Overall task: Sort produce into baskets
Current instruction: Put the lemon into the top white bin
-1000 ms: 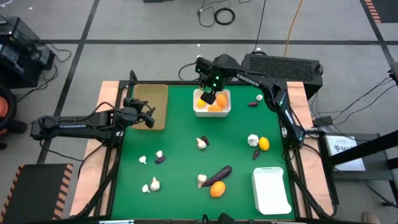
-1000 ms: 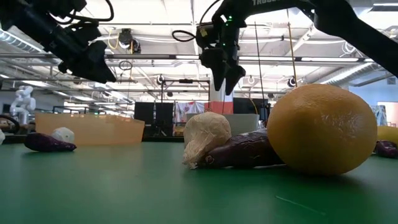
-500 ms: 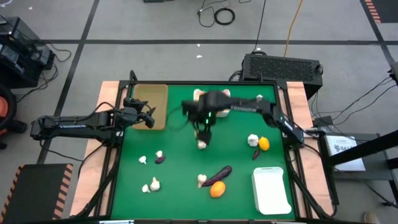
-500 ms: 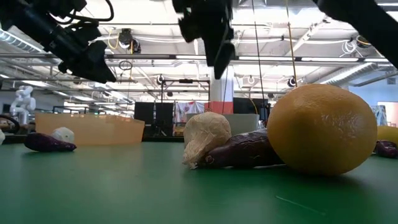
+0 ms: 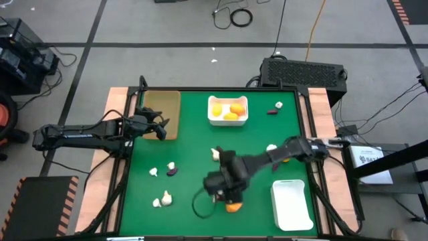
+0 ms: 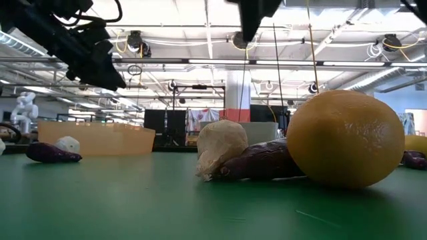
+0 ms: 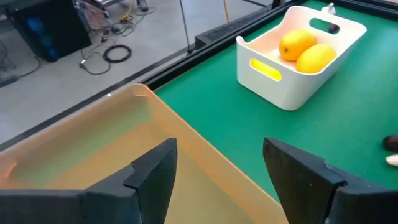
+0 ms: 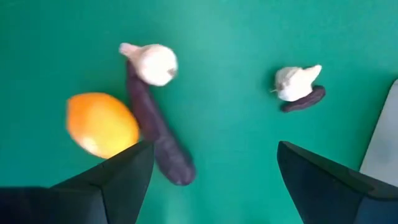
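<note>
The right gripper hangs over the near middle of the green table, its fingers spread wide with nothing between them. Right under it lie a round orange fruit with a dimpled skin, a long dark purple eggplant and a white garlic bulb with a little stem, the bulb at one end of the eggplant and the fruit against its side. From table height the three sit bunched together, the orange fruit looming largest.

The left gripper waits at the tan tray in the far left corner, fingers apart and holding nothing; the tray is shallow with pale, slightly see-through walls.

The far white bin has rounded corners and a slot handle and holds yellow-orange fruits. Just to its right lie a tiny purple piece and a small white bulb. A second white bin sits at the near right corner.

On the left half of the table, small white bulbs are scattered near a small purple piece. Another bulb lies mid-table
</note>
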`<state>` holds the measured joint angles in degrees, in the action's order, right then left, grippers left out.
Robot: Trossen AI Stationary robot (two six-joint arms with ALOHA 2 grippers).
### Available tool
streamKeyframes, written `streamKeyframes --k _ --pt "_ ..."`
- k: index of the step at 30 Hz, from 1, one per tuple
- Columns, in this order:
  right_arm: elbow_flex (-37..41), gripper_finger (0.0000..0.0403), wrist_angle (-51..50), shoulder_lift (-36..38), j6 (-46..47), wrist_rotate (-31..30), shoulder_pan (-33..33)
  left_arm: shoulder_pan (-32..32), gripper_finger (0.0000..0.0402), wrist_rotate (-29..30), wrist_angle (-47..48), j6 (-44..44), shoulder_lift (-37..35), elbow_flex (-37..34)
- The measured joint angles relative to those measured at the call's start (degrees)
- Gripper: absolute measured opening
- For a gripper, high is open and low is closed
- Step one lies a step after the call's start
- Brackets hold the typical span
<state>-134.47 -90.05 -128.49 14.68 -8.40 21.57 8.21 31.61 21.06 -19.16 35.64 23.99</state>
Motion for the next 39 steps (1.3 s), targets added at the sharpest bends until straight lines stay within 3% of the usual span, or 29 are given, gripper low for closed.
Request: streamKeyframes --k 7,13,19,28,34,39 --pt "4.15 0.0329 0.08 1.34 7.67 -3.67 6.20 0.00 0.0246 -0.27 -0.03 -0.03 0.03 0.00" --pt "11.60 0.0329 3.17 4.86 12.04 -5.17 7.41 0.00 0.0246 -1.23 -0.32 0.00 0.51 0.02" --pt "18.24 0.0329 15.15 4.90 5.90 -2.40 9.48 0.00 0.0246 -1.32 -1.96 0.04 1.04 0.11" --pt "22.39 0.0329 20.59 4.86 -7.52 1.29 10.61 0.02 0.0246 -1.30 -4.07 0.44 2.10 0.11" --pt "26.55 0.0329 26.10 4.86 -12.51 5.45 11.18 0.01 0.0246 -1.30 -4.02 0.43 3.12 0.11" --pt "29.91 0.0329 28.92 4.84 -13.50 5.57 11.21 0.02 0.0246 -1.30 -4.36 0.46 4.17 0.09"
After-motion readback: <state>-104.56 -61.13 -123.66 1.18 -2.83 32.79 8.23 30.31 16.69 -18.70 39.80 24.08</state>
